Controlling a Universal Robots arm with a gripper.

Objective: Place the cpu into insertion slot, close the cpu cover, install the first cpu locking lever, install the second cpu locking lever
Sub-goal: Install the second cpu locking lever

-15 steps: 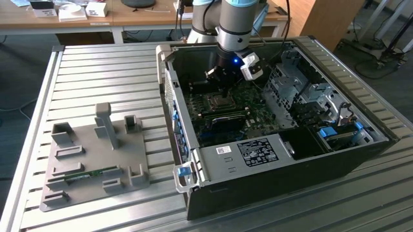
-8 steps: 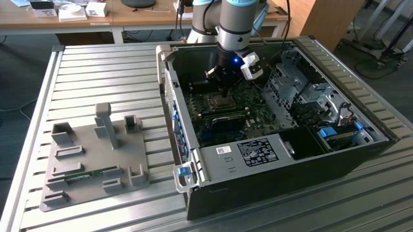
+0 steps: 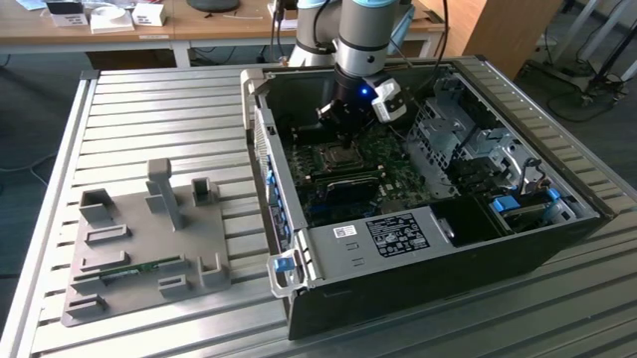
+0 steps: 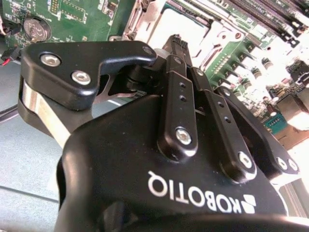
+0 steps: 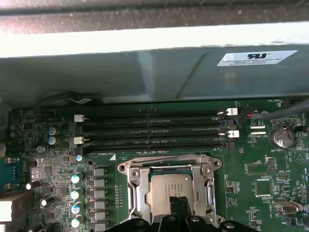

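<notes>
Because the chip (image 5: 170, 189) already sits in its socket (image 5: 133, 193), the gripper (image 5: 179, 205) hovers right above it. Its jaws look clenched together, grasping nothing.

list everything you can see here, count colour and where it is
small square silver-grey cpu: one, seated in the insertion slot
thin silvery metal cpu cover: one, lying around the cpu
green motherboard: one, inside the case
long black memory slots: four, beside the socket
black open computer case: one, on the slatted metal table
grey fixture tray: one, at the exterior view's left
wooden desk: one, behind the table
black gripper: one, tips over the cpu, jaws together
</notes>
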